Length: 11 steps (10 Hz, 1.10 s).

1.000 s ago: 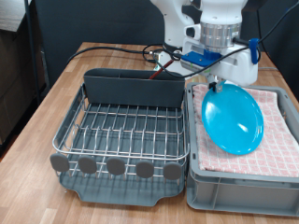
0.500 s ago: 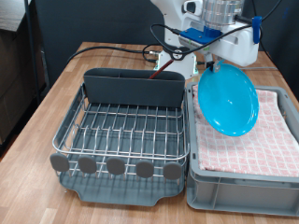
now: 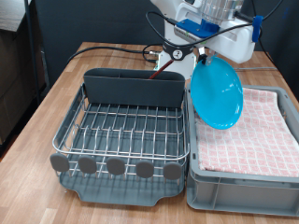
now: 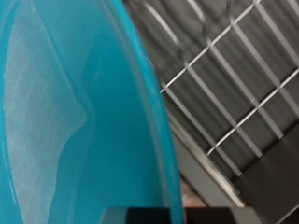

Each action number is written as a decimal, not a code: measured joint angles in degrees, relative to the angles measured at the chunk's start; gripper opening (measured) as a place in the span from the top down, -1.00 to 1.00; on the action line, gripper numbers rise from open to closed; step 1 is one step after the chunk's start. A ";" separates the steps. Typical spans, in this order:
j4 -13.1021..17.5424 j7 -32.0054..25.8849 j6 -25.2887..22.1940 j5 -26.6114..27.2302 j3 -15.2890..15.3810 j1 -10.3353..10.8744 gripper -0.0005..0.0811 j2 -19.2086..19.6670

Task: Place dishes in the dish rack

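Even, bright indoor light fills the exterior view, with soft shadows under the rack (image 3: 117, 135). In the wrist view the blue plate (image 4: 65, 112) is close, blurred, and carries pale glare.

Open wire rack (image 3: 121, 131), bin (image 3: 131, 89) behind

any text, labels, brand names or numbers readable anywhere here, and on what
None can be read.
Blue patch on the robot arm: no lettering can be made out.
Blue plate, hanging from the gripper: no print.
Dish rack and pink checked cloth: no labels visible.
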 joint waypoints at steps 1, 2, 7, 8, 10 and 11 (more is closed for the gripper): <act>0.95 -3.47 -1.17 -1.83 -0.30 -0.11 0.93 -0.29; 1.79 -7.51 -1.94 -3.69 -1.00 -0.36 0.93 -0.62; 4.33 -27.34 -5.31 -6.96 -5.18 -1.86 0.93 -1.52; 4.14 -27.47 -4.03 -7.49 -5.35 -1.92 0.93 -1.49; 3.97 -30.83 -1.98 -8.90 -7.13 -2.65 0.93 -1.58; 3.97 -33.22 -1.52 -9.99 -8.27 -3.32 0.93 -1.71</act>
